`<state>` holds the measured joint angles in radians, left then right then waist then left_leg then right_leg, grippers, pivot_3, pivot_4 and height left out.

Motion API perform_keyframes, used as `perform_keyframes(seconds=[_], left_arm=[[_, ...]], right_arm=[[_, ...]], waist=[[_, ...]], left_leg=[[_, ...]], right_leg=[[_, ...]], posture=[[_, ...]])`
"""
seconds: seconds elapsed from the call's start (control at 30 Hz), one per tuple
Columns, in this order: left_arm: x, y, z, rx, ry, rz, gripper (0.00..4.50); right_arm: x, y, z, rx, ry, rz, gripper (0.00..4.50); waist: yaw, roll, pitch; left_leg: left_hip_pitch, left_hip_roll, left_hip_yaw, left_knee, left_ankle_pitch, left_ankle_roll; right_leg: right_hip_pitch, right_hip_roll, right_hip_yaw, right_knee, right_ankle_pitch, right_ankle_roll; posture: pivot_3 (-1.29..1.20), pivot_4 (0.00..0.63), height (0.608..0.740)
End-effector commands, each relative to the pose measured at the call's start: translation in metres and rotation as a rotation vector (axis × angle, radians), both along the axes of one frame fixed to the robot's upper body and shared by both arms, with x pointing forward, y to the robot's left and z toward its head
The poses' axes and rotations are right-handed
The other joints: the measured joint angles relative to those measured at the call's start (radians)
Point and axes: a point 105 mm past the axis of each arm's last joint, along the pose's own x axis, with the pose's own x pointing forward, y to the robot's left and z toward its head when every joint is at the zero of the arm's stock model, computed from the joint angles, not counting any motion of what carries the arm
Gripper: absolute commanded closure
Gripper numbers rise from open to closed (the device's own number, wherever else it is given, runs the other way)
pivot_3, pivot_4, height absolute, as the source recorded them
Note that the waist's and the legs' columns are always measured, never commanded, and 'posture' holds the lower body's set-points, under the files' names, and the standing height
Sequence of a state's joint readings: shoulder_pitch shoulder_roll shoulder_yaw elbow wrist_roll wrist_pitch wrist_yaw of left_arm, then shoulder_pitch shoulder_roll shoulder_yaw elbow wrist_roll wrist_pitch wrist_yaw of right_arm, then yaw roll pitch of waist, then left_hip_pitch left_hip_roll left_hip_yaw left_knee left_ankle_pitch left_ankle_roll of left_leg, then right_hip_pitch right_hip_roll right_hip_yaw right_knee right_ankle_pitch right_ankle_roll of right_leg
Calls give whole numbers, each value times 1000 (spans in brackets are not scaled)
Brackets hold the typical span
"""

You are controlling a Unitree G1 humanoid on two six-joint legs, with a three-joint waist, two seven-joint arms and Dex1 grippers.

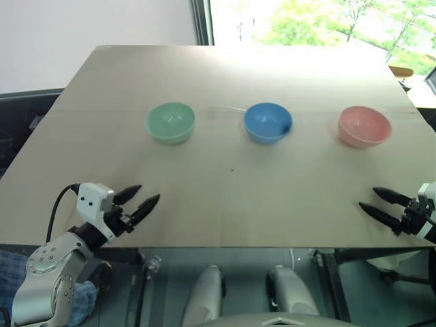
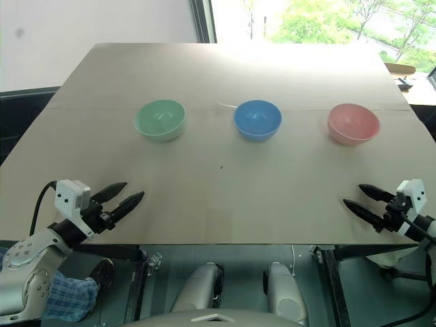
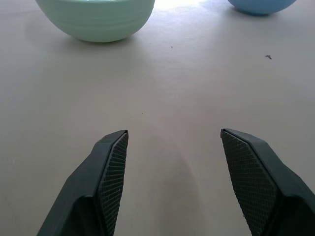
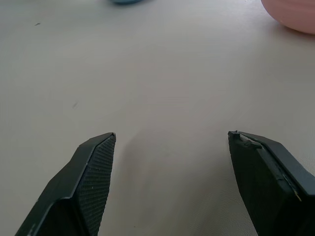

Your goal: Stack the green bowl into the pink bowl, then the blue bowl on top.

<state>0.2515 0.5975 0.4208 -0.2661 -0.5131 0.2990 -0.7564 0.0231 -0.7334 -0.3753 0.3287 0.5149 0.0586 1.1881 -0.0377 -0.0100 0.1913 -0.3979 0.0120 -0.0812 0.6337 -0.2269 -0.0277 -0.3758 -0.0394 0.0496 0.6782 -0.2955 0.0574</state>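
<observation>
Both claws are wide open and holding nothing: the left gripper [image 1: 142, 195] and right gripper [image 1: 373, 199] just hover over the near edge of the table [image 1: 225, 211], each angled in toward the middle. The green bowl [image 1: 169, 122], blue bowl [image 1: 268, 122] and pink bowl [image 1: 364, 126] sit upright in a row further back, well apart. They look like light, smooth plastic, so probably slippery; I'd pinch the green one's rim.

The green bowl [image 1: 169, 122], blue bowl [image 1: 268, 122] and pink bowl [image 1: 364, 126] stand apart, left to right.
</observation>
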Motion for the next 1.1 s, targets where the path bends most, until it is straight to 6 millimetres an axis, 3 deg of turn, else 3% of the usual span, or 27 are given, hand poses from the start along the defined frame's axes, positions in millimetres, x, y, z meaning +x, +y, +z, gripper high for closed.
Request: perform_keyframes(seconds=[0.03,0.27,0.73,0.93,1.1], left_arm=[[-1,-7,10,17,-47,-21,1308],[0,-14,9,4,-60,-26,1308],[1,-21,10,-12,-63,-59,1308],[-2,-45,22,-100,-59,-224,1308],[-3,-74,42,-153,-85,-419,1308]], right_arm=[[5,-2,12,-16,-63,4,654],[14,-3,21,-13,-114,5,654],[14,-4,19,-15,-104,2,654],[21,-7,26,-78,-87,4,654],[45,-15,47,-224,-94,-48,654]], waist=[[0,0,0],[-1,0,0],[-1,0,0],[0,0,0],[-3,1,0]], left_leg=[[0,0,0,0,0,0],[1,0,1,0,0,0],[1,0,1,0,0,0],[1,0,1,0,0,0],[2,0,2,1,0,0]], right_leg=[[0,0,0,0,0,0],[0,0,1,0,0,0],[0,0,1,1,0,0],[0,0,1,1,0,0],[0,0,2,2,0,0]], posture=[[0,150,740],[0,150,740],[0,150,740],[0,150,740],[0,150,740]])
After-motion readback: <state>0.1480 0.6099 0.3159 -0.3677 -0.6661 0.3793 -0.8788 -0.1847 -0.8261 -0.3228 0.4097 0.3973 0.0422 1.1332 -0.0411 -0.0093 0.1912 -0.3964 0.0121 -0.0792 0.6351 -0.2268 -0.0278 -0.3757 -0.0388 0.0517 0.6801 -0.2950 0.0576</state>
